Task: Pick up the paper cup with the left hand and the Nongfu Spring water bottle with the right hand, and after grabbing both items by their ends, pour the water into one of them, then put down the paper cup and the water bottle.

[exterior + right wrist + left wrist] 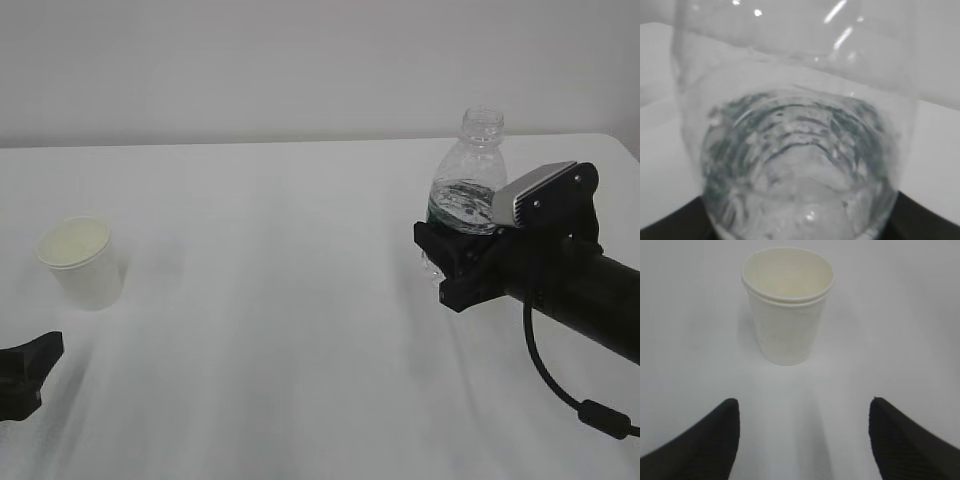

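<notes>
paper cup [787,305]: light, crushable; take low, at 12 o'clock of left gripper [802,427], spread, empty.
Nongfu Spring water bottle [468,180]: thin, slippery; clamped low by right gripper [450,262].

The right claw [450,262] is covering the Nongfu Spring water bottle's [467,185] base, the left claw [25,372] is running off the frame's edge, and the close-up bottle is blurring.
</notes>
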`<control>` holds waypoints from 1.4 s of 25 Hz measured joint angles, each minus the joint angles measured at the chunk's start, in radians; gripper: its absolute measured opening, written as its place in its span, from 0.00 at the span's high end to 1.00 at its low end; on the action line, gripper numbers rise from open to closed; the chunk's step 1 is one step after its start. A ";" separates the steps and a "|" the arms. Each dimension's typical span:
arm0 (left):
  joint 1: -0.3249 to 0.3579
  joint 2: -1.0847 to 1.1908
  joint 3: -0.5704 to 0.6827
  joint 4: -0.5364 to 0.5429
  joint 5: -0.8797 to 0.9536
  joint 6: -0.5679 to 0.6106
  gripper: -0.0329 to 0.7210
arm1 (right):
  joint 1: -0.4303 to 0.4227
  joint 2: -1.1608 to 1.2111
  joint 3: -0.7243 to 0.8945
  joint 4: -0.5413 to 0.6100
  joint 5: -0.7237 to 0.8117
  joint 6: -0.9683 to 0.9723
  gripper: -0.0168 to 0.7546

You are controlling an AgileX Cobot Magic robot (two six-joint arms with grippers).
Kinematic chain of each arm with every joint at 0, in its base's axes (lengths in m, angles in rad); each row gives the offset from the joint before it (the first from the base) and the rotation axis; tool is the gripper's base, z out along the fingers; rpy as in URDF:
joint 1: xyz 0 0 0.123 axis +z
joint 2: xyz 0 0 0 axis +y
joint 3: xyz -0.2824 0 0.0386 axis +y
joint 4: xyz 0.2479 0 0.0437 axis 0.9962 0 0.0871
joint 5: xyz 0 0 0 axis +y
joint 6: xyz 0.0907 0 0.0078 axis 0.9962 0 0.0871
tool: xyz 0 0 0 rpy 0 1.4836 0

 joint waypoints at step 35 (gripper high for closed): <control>0.000 0.145 -0.130 0.018 -0.004 0.000 0.19 | 0.000 -0.002 0.005 -0.033 -0.006 0.000 0.44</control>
